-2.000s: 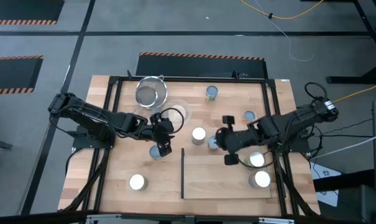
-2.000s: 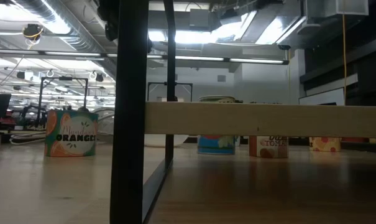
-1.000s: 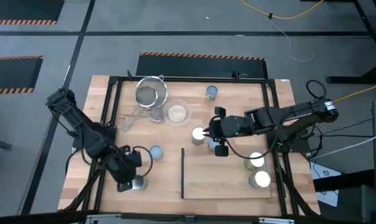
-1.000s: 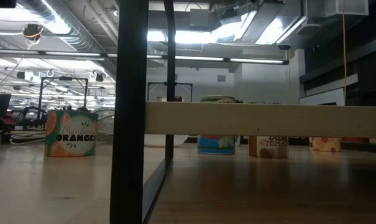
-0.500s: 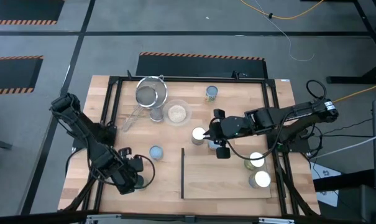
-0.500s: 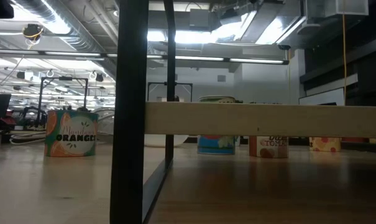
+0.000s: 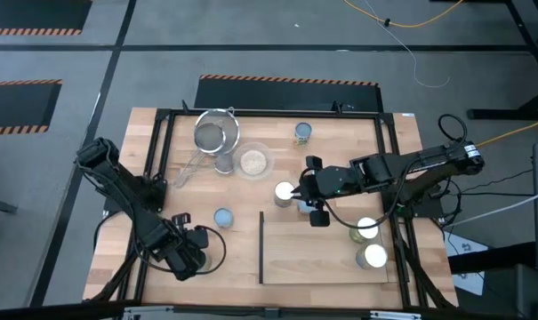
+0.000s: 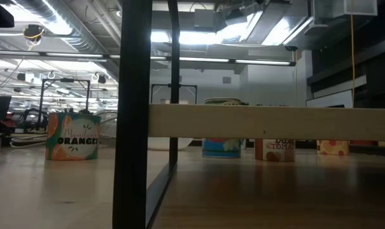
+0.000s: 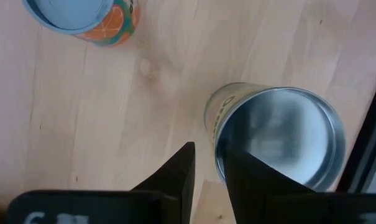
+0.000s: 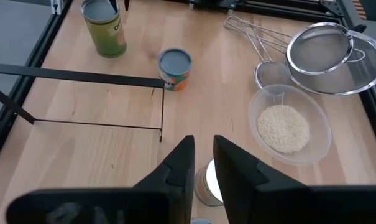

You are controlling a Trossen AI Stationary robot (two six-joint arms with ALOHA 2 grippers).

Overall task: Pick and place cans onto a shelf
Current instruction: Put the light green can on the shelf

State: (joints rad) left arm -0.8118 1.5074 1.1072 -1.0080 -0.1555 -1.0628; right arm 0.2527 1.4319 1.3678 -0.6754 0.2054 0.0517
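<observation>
- Cans: seven counted for certain. Six show from above point(image 7: 303, 133) point(image 7: 284, 191) point(image 7: 222, 218) point(image 7: 366, 229) point(image 7: 373, 256), and one silver-topped green can point(image 9: 275, 137) shows in the left wrist view. Any others are hidden under the arms.
- Mesh strainers: three, of different sizes.
- Glass bowl of grains point(image 7: 253, 161): one.
- Shelf point(image 7: 313, 253): one.
</observation>
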